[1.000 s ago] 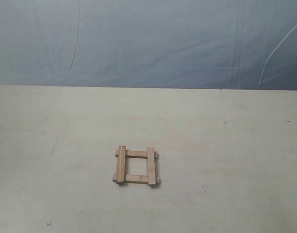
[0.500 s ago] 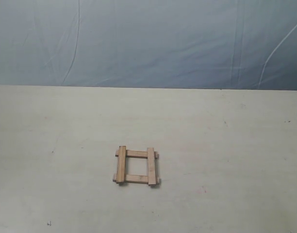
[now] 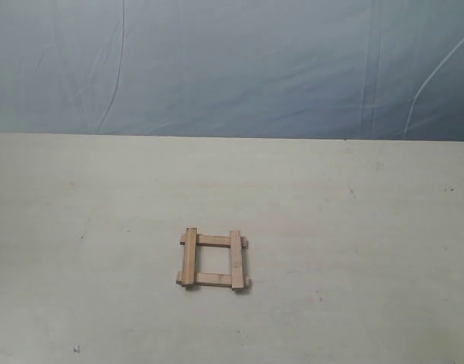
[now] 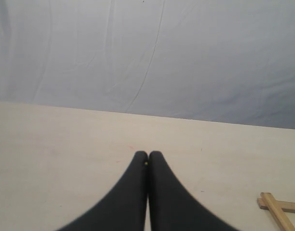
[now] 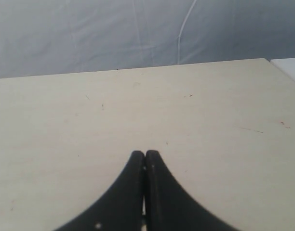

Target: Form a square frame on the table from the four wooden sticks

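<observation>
While the left claw (image 4: 148,155) and right claw (image 5: 145,154) hang pressed closed and empty, the four wooden sticks (image 3: 236,260) lie crossed in a square frame on the pale surface (image 3: 353,250), just left of centre.

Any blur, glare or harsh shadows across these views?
Exterior view: even soft light, no glare, four wooden sticks slightly soft, faint shadows on the table. Left wrist view: left gripper blurs toward the lens. Right wrist view: right gripper likewise, table fairly sharp.
</observation>
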Controlling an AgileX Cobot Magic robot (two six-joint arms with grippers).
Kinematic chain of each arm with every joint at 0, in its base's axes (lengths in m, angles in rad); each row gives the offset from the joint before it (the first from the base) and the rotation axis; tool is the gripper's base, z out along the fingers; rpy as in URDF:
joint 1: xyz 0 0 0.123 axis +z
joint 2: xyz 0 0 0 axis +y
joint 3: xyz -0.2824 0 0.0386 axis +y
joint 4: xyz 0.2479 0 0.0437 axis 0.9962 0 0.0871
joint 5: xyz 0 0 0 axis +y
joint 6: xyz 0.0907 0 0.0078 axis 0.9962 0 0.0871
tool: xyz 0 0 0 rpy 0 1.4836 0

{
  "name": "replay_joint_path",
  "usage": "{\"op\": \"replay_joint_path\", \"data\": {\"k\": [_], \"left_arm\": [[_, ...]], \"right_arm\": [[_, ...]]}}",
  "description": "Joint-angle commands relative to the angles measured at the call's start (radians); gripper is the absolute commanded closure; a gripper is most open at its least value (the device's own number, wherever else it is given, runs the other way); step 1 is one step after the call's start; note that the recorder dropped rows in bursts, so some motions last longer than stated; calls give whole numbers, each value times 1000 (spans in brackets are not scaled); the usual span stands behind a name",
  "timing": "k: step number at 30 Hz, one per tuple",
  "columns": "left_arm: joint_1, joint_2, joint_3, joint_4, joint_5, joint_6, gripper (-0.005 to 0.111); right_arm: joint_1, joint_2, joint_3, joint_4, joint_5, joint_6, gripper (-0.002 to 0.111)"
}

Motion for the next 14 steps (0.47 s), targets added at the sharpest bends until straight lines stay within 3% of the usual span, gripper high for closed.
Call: {"op": "replay_joint_path", "data": {"k": [1, 14], "left_arm": [[-11, -6, 4, 3, 4, 1, 107], [-11, -6, 4, 3, 4, 1, 107]], "right_arm": [[2, -8, 5, -4, -13, 1, 109], [2, -8, 5, 3, -13, 5, 109]]}}
